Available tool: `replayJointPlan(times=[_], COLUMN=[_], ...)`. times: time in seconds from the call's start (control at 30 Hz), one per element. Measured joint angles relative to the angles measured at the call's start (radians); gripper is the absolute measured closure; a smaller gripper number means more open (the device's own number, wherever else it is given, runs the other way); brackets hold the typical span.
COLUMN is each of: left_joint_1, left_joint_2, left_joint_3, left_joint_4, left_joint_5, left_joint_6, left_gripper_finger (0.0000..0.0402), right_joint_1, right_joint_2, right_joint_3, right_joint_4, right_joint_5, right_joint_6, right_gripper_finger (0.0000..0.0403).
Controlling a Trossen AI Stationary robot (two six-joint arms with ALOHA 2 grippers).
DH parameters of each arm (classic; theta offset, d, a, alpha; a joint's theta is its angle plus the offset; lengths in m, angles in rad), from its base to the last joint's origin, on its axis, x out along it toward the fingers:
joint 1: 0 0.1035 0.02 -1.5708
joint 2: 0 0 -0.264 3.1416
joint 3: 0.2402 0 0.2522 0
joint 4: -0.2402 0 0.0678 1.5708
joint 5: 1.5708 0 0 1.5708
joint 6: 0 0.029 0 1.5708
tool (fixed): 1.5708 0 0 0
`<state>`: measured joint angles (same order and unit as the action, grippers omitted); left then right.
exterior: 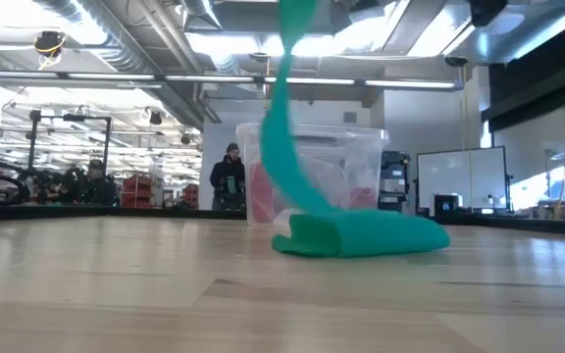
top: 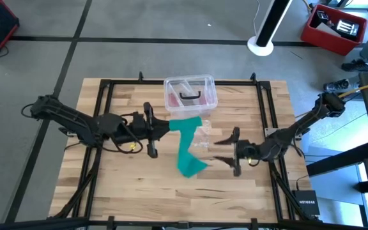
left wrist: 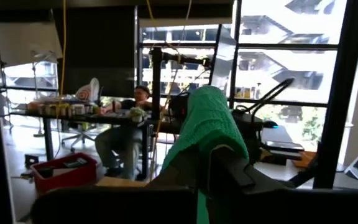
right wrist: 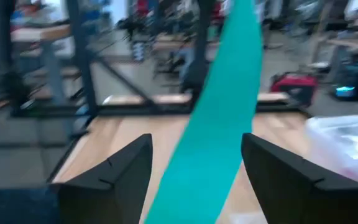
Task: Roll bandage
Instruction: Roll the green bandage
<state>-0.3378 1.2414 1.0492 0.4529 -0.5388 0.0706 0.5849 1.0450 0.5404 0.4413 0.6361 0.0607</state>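
Pinching the bandage [top: 188, 144] up off the bench [top: 126, 185], the left tool [top: 166, 127] is closed on it; right tool [top: 218, 151] gapes empty beside the hanging strip.

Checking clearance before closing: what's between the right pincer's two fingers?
Nothing yet; the bandage hangs as a slack strip beyond the right pincer's open fingers, seen in the right wrist view.

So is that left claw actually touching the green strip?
Touching. In the left wrist view the bandage is draped over and pinched in the shut left gripper; the high view shows its upper end at that gripper.
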Motion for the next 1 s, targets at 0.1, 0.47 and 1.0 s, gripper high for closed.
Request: replayJointPlan(times=[0.1, 0.47, 1.0], left_joint_1=[0.0, 0.007, -0.003], left_joint_2=[0.027, 0.09, 0.09], left_joint_3=[0.001, 0.016, 0.017], left_joint_4=[0.05, 0.116, 0.103], left_joint_5=[-0.001, -0.037, 0.095], left_joint_6=[0.028, 0.112, 0.075], left_gripper_finger=[0.039, 0.039, 0.039], right_joint_1=[-0.062, -0.162, -0.247], right_joint_2=[0.015, 0.258, 0.425], right_joint_3=[0.0, 0.04, 0.089], right_joint_4=[0.033, 0.236, 0.24], right_joint_5=[-0.033, -0.132, -0.113], right_joint_6=[-0.006, 0.115, 0.055], right_gripper_finger=[0.0155, 0.0155, 0.027])
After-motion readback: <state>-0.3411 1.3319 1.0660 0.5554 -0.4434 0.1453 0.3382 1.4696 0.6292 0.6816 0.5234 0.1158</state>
